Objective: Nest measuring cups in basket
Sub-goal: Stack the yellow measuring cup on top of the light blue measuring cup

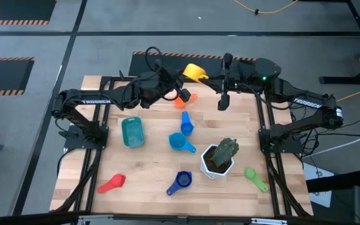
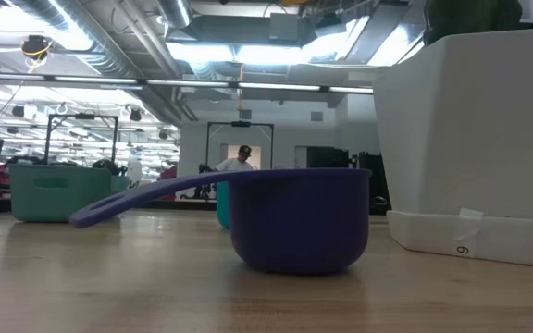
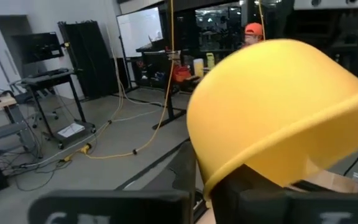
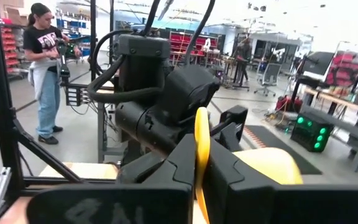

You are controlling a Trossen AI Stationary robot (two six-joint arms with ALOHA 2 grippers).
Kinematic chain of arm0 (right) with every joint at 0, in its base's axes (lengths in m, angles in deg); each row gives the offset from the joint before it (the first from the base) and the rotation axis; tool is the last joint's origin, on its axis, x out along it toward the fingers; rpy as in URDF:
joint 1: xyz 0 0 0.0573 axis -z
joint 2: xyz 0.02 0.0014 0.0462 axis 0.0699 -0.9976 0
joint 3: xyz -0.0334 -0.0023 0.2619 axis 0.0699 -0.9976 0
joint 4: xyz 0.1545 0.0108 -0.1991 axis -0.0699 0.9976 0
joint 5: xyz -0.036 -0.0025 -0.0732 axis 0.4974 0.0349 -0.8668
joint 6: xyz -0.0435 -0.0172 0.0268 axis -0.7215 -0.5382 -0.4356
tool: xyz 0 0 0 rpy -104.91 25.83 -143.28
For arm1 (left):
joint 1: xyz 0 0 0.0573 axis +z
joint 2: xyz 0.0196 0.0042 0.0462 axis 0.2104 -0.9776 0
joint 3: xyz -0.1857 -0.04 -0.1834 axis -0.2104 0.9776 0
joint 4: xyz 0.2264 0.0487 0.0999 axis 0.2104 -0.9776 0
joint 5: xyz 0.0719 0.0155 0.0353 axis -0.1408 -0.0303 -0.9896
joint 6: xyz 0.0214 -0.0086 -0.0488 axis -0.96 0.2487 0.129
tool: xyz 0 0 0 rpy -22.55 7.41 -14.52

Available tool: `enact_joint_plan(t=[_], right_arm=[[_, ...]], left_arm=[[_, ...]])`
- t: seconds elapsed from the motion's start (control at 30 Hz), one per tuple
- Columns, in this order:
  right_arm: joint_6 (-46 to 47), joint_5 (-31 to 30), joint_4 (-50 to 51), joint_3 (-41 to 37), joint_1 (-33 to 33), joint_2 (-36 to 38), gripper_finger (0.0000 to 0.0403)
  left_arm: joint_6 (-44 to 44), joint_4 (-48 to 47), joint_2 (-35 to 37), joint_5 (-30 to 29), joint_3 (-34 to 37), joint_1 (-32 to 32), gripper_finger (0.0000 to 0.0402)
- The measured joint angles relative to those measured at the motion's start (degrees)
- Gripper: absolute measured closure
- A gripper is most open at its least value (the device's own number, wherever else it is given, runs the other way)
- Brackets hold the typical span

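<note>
So nearest the front edge sit the red cup (image 1: 112, 183), a dark blue cup (image 1: 180, 181) and the green cup (image 1: 254, 176) off to the right, none of them touched yet. A bit farther back there's the white pot with the plant (image 1: 219, 159), two lighter blue cups (image 1: 182, 139) mid-table, and the teal basket (image 1: 132, 132) on the left, which looks empty from above. At the far edge, near the orange cup (image 1: 183, 96), both arms meet over the yellow cup (image 1: 195, 72), held up off the table: the left gripper (image 1: 181, 80) is closing on it, and the right gripper (image 4: 202, 163) looks pinched shut on its handle. Seems like a handover step. Next, one gripper probably has to let go so the other can carry the cup over to the basket.
</note>
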Motion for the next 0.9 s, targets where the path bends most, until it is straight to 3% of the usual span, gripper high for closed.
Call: enact_joint_plan(t=[0.3, 0.63, 0.9], right_arm=[[-1.33, 0.23, 3.52, 0.0, -0.02, 0.0, 0.0378], [-2.89, 3.2, 7.85, 0.07, -0.02, 0.56, 0.0264], [-4.85, 1.57, 19.34, 0.17, 0.7, 7.09, 0.0241]], left_arm=[[-0.13, -0.98, -0.03, 0.0, 0.08, 0.01, 0.0388], [-0.7, -3.71, -0.15, 0.7, 0.21, -0.04, 0.039], [3.07, -14.76, -0.17, 2.21, 0.24, -0.29, 0.0393]])
